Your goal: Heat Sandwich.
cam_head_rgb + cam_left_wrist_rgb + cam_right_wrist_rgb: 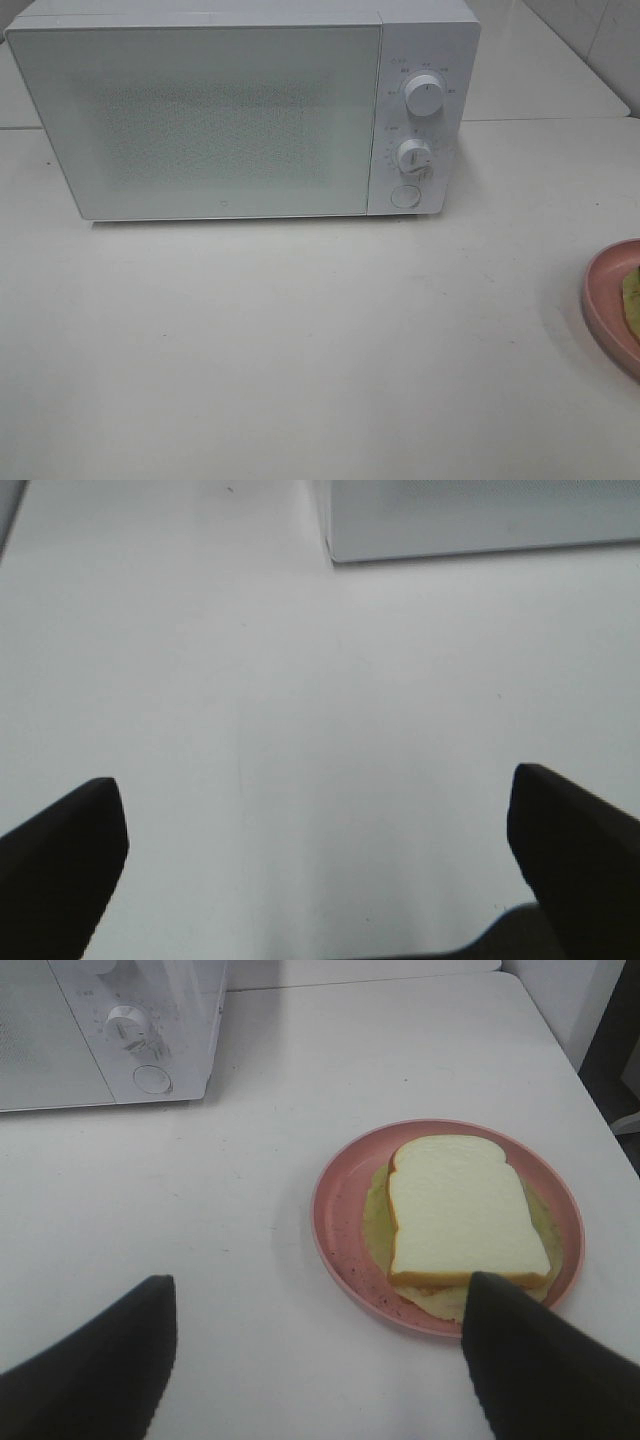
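The sandwich lies on a pink plate on the table, right of the closed microwave. The right gripper hangs just short of the plate, jaws spread and empty. The left gripper is also spread wide over bare table, near the microwave's corner.

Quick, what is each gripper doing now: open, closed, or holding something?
Left gripper: open, holding nothing, above the bare table.
Right gripper: open, holding nothing, near the sandwich on the plate.
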Controlling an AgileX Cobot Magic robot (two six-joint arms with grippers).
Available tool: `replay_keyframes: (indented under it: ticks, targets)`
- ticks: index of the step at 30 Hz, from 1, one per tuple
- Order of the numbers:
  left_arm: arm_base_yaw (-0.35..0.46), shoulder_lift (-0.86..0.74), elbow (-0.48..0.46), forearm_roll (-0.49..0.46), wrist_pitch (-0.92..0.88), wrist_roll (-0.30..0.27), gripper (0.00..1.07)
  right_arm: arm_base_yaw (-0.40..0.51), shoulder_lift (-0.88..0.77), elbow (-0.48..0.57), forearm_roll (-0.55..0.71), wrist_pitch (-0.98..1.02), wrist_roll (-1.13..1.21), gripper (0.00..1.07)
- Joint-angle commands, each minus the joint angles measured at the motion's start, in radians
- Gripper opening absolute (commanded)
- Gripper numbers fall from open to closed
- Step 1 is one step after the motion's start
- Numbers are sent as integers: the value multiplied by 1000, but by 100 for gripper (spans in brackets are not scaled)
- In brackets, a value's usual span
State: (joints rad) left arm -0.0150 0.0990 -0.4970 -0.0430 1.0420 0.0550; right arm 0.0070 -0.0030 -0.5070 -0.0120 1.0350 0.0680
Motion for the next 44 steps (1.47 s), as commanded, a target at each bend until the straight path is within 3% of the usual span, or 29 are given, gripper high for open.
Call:
replay_keyframes:
  ticks: [1,44]
  targets:
    - [52,-121,2,-10,-6,1,98,-8,-28,2,3,1,-15,76]
    - [54,-129,2,-14,-7,2,97,-8,-25,2,3,1,-15,76]
